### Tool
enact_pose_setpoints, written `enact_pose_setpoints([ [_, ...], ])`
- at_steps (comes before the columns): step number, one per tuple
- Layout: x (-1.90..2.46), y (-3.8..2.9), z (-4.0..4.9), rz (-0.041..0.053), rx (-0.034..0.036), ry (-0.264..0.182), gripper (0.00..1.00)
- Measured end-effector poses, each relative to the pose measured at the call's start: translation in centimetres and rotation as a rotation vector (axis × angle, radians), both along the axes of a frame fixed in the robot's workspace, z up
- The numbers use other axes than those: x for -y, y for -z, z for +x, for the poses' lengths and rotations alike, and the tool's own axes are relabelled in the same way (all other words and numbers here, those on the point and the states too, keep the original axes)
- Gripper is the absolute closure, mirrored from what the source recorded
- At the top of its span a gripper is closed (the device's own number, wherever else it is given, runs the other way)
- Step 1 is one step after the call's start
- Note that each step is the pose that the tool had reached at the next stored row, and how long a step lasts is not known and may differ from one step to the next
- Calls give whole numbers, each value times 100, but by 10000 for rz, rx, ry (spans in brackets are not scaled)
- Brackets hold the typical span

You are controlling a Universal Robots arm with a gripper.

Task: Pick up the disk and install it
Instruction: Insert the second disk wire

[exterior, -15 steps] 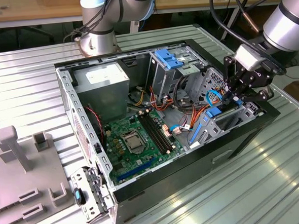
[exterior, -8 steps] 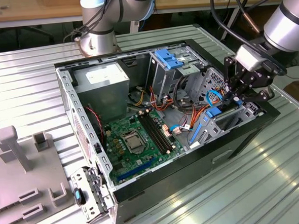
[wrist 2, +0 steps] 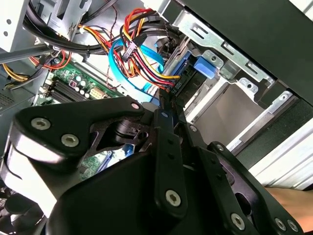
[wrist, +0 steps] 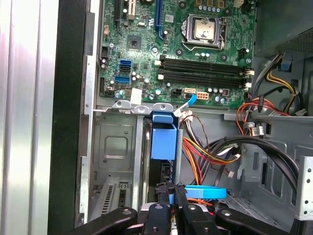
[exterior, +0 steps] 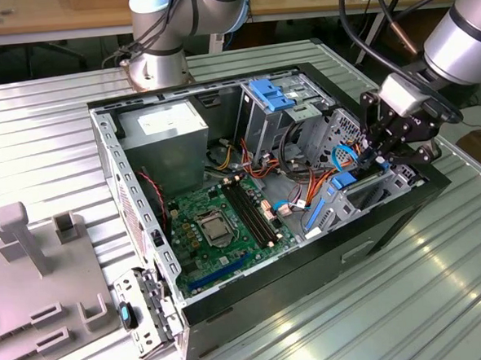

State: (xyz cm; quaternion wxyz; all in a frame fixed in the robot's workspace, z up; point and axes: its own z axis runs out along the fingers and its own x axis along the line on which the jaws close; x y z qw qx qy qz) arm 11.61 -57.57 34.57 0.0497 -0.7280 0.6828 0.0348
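1. Reaching into the open computer case (exterior: 231, 299) at its front end, near the exterior view's right, the gripper (exterior: 378, 157) hung over the drive bay beside the case's rim.
2. Gripper, first wrist view (wrist: 171, 188): fingers stood nearly together with only a thin gap. Whether they clamped anything could not be told.
3. The disk (wrist: 163, 142) stood on edge in the bay's narrow slot, its blue rail uppermost. It lay just ahead of the fingertips, between grey sheet-metal bay walls (wrist: 115, 147) on one side and cables on the other.
4. Cable bundle (wrist: 215, 152), red, yellow, black and blue, crowded the space next to the slot, leaving little free room there.
5. Motherboard (exterior: 219, 222) lay flat on the case floor beyond the bay's edge, with open room above it.
6. Ribbed metal tabletop (exterior: 49, 126) carried the case; a grey fixture (exterior: 34, 274) sat at its edge on the exterior view's left, well apart.
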Motion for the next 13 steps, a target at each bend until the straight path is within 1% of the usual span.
enact_pose_setpoints([
  [13,0,51,0,-1,-1,-25,84],
])
